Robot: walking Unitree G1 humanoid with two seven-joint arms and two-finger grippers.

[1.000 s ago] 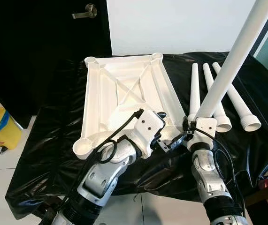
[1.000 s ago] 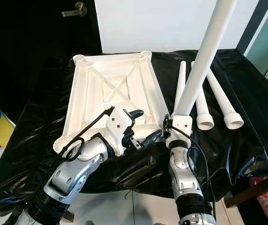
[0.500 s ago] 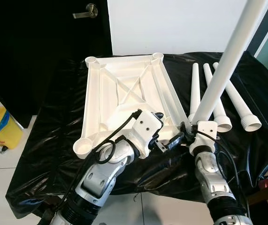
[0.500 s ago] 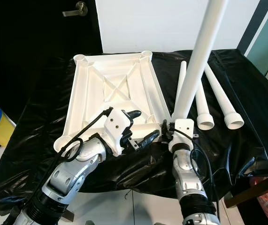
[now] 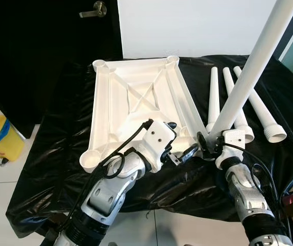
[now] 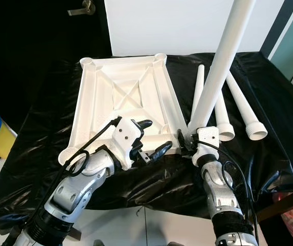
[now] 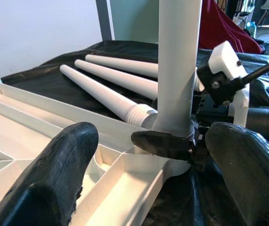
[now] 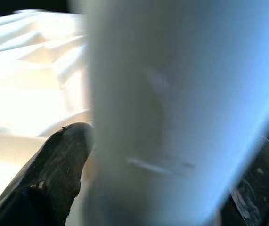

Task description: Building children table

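Left gripper (image 5: 181, 139): I see my fingers (image 7: 54, 181) spread apart, empty, hovering over the near right corner of the table top panel (image 5: 136, 97).
Right gripper (image 6: 186, 140): my fingers are clamped around the base of the table leg (image 5: 249, 74), just beyond my left fingertips.
Table leg: standing about upright, foot at the panel's corner socket.
Spare legs (image 5: 238, 105): three, lying beyond my right fingers on the black-covered tabletop (image 5: 59, 148).

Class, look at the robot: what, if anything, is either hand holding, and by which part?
The right hand grips the long white plastic table leg near its bottom end.
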